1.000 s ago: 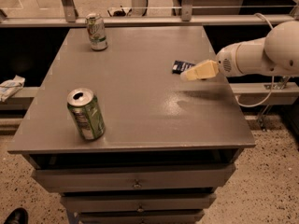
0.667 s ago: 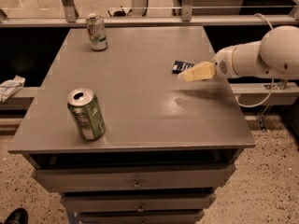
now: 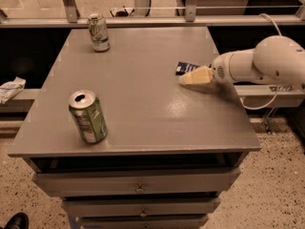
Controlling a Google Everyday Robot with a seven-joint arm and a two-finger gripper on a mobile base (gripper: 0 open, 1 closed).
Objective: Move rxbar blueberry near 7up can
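The rxbar blueberry (image 3: 185, 67) is a flat dark-blue wrapper lying on the right part of the grey table (image 3: 143, 104). My gripper (image 3: 194, 77) reaches in from the right on a white arm (image 3: 267, 63), low over the table. It sits right against the bar's near side and hides part of it. The 7up can (image 3: 98, 32) stands upright at the far left corner of the table, well away from the bar.
A deeper green can with a silver open top (image 3: 87, 116) stands near the front left edge. Drawers (image 3: 138, 187) are under the table. A rail (image 3: 152, 19) runs behind the table. A crumpled white thing (image 3: 10, 88) lies on a ledge at left.
The arm and gripper have edged slightly to the left against the bar. The bar and both cans have not visibly moved.
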